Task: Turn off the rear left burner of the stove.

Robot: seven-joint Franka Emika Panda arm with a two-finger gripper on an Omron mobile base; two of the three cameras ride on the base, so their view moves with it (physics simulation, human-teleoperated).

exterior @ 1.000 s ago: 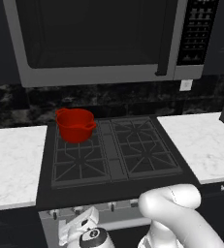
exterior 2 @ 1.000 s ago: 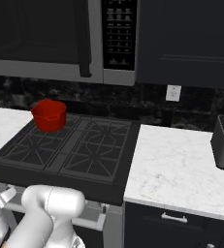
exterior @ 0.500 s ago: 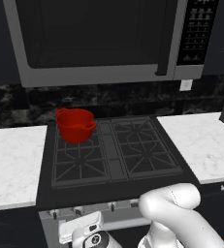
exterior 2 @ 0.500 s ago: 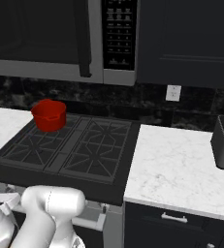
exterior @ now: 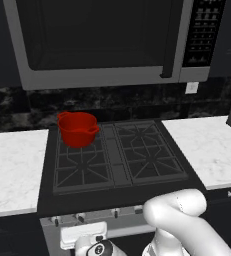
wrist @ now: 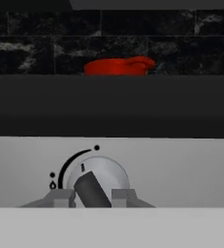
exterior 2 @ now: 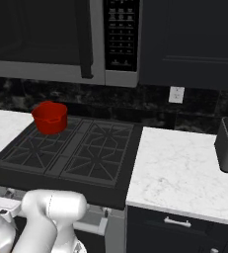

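Silver stove [wrist: 181, 169] front — gripper [wrist: 90, 197] closed on knob [wrist: 96, 181]

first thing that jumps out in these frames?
The red pot on the rear left burner of the black stove, under the steel microwave. Then the hand view: the gripper closed on a silver knob on the stove's front panel, its dark bar tilted, with the pot's rim peeking over the cooktop edge behind.
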